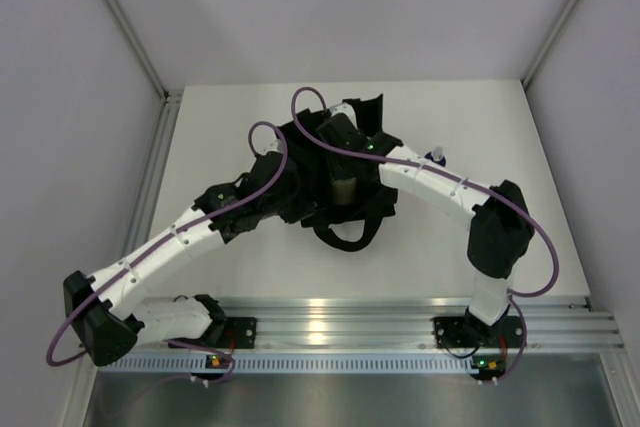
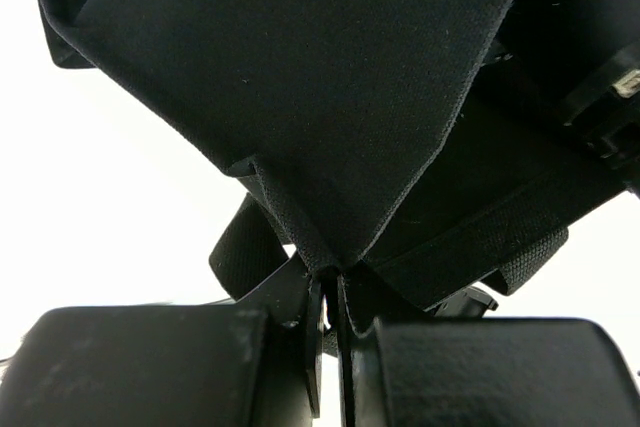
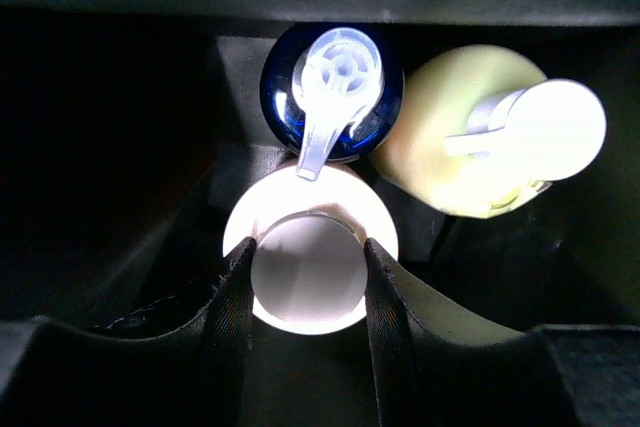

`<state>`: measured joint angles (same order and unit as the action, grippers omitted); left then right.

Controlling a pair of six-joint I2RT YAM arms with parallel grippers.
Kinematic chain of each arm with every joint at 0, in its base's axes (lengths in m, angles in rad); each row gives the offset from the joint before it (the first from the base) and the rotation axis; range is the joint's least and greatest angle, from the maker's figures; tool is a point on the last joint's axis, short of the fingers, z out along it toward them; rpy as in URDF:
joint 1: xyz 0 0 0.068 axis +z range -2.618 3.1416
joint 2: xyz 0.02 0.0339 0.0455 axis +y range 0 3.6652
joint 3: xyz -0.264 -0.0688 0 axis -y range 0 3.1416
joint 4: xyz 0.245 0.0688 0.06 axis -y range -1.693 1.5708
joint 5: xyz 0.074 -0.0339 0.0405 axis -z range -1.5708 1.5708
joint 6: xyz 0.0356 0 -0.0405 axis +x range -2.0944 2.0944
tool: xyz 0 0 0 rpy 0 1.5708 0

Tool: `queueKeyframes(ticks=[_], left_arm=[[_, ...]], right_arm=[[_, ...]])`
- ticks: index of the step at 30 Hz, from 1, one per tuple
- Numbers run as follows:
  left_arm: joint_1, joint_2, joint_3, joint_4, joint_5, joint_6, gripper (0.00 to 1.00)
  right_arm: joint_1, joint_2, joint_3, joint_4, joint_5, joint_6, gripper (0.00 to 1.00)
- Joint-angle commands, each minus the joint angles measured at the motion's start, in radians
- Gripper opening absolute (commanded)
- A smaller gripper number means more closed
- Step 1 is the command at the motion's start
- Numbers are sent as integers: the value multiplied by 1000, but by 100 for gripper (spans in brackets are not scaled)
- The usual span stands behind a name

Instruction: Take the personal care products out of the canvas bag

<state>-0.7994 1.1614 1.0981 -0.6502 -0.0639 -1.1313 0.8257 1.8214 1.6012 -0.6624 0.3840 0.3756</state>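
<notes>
The black canvas bag (image 1: pixel 365 112) stands open mid-table. My left gripper (image 1: pixel 278 175) is shut on the bag's left rim; the left wrist view shows the fabric edge (image 2: pixel 330 77) pinched between the jaws (image 2: pixel 328 282). My right gripper (image 1: pixel 343 162) reaches down into the bag, and its fingers (image 3: pixel 308 252) are closed on either side of the cream-white cylinder's cap (image 3: pixel 310 292). Behind it stand a bottle with a dark blue cap and white pump (image 3: pixel 335 87) and the pale yellow-green bottle (image 3: pixel 450 137) with its white cap. A small pump top (image 1: pixel 438 153) shows outside the bag, behind the right arm.
The bag's loop handles (image 1: pixel 345 232) lie on the table toward the arm bases. The dark inner walls of the bag (image 3: pixel 100 197) stand close around the right gripper. White walls enclose the table on the left, right and back.
</notes>
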Motion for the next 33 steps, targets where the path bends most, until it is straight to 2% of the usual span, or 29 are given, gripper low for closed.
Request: queueKeyframes(ticks=[1, 33], left_arm=[[-7, 14, 32, -11, 50, 10, 0], [-7, 47, 54, -11, 55, 10, 0]], right_arm=[[-8, -96, 92, 49, 36, -27, 0], [32, -267, 259, -85, 33, -170, 0]])
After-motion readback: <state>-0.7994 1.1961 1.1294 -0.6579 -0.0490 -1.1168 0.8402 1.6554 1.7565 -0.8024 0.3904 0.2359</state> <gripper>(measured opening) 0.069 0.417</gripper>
